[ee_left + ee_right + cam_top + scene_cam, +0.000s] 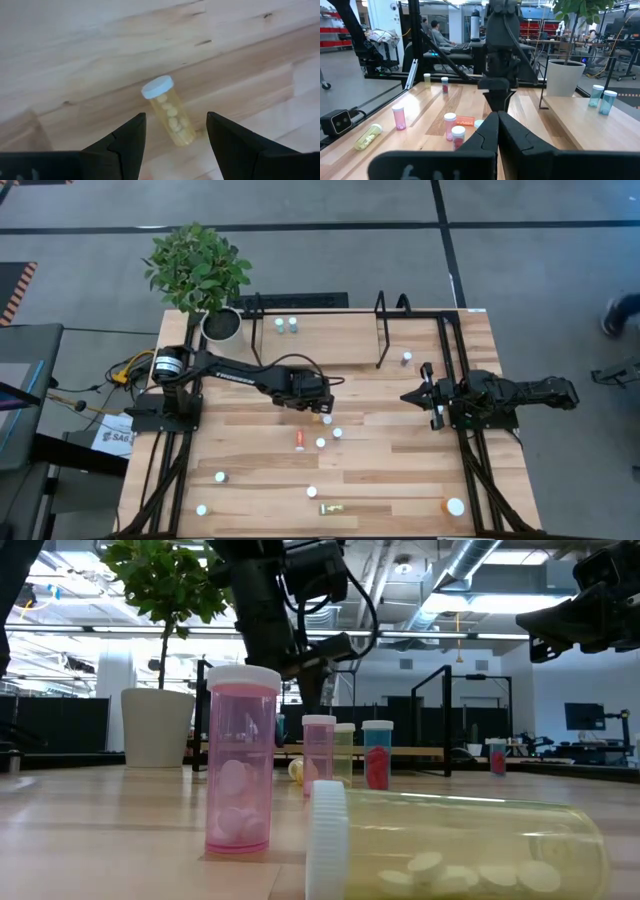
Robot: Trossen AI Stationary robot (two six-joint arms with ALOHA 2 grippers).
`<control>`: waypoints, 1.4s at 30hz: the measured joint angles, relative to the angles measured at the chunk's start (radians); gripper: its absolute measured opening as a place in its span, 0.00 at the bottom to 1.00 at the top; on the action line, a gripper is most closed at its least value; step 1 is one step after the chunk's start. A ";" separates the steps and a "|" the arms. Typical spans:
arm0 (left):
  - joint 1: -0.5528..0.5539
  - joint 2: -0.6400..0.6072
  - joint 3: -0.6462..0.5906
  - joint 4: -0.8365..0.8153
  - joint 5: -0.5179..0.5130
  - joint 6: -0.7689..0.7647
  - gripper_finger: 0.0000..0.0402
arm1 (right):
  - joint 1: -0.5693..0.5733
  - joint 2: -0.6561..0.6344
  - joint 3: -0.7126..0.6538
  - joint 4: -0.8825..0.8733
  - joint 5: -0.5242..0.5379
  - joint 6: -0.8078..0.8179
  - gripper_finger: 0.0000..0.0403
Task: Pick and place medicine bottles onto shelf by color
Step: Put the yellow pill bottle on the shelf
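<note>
A small yellow bottle with a white cap lies on its side on the plank tabletop. My left gripper is open above it, one finger to either side, not touching; in the high view it is at the table's middle. My right gripper is shut and empty above the table's right part, also shown in its wrist view. The shelf stands at the far edge with two bluish bottles at its left and one bottle at its right.
Several bottles stand or lie on the table nearer the front: a red one lying, a yellow one lying, a larger orange one, white-capped ones. A potted plant stands at the far left corner.
</note>
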 joint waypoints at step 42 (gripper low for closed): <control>-0.008 0.097 -0.002 0.137 -0.107 0.191 0.20 | 0.000 0.000 0.000 0.000 0.001 0.000 0.06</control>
